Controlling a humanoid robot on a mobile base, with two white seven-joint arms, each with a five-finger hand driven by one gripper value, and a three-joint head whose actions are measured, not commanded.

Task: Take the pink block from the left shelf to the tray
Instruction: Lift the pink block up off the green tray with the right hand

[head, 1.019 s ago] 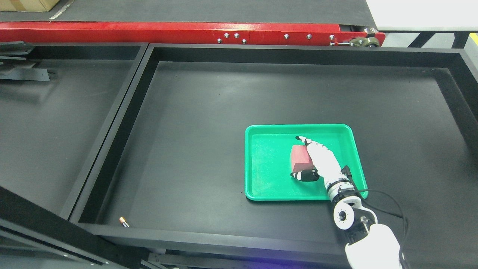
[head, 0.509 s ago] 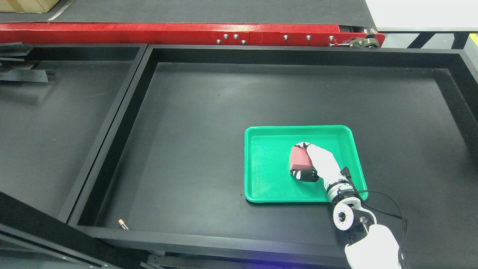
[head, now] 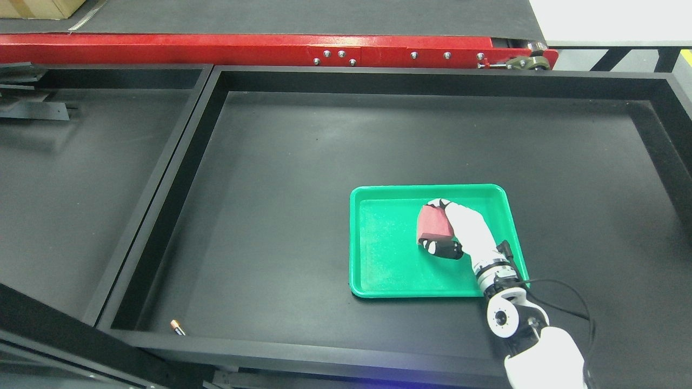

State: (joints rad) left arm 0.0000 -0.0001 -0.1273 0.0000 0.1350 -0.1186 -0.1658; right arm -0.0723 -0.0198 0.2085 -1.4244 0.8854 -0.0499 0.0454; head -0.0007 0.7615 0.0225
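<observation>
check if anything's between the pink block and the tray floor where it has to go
Nothing visible is in the way. The right hand is closed on the pink block over the green tray, whose floor is bare around it. Whether the block touches the floor can't be told.

I see my right hand has a white shell with black fingertips and thumb. Behind it sits a ringed silver wrist, then a round white joint, a thin black cable looping beside, possibly into the white forearm.
</observation>
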